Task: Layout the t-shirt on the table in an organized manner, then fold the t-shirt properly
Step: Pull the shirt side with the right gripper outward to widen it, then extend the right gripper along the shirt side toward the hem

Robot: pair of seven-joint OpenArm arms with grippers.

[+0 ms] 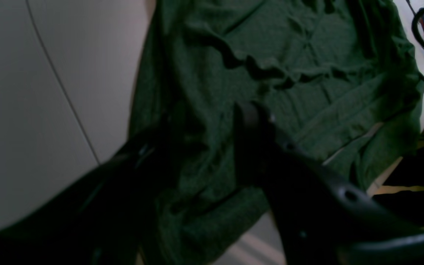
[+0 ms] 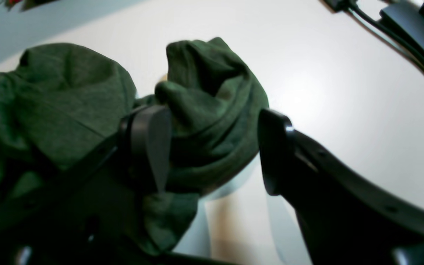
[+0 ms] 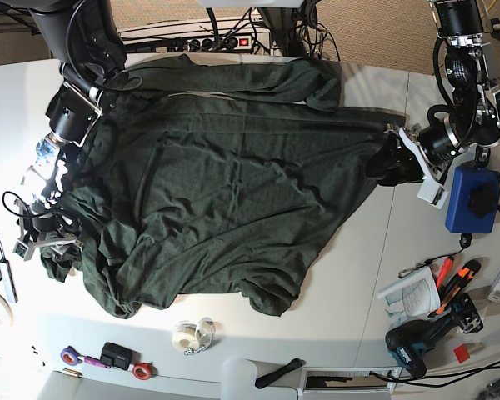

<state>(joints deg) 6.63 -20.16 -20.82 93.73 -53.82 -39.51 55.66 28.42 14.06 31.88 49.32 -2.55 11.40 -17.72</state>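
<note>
White table (image 3: 375, 275) panels carry everything. Right gripper (image 2: 212, 151) stands spread wide, a bunched fold of the dark green t-shirt (image 3: 217, 192) lying loose between its jaws, touching the left one. Left gripper (image 1: 204, 147) is part open above the garment's edge, empty; cloth spreads away beyond it, toward the other arm.

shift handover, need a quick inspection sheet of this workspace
surface: white table, seam line visible
job's things: t-shirt spread out but wrinkled, unfolded
clutter: blue pouch, tape roll, drill, hand tools
grippers: right gripper open, bunched cloth between its fingers; left gripper part open above a t-shirt edge
cables: black cable near the table edge; power strip behind the table
surroundings: carpeted floor
</note>
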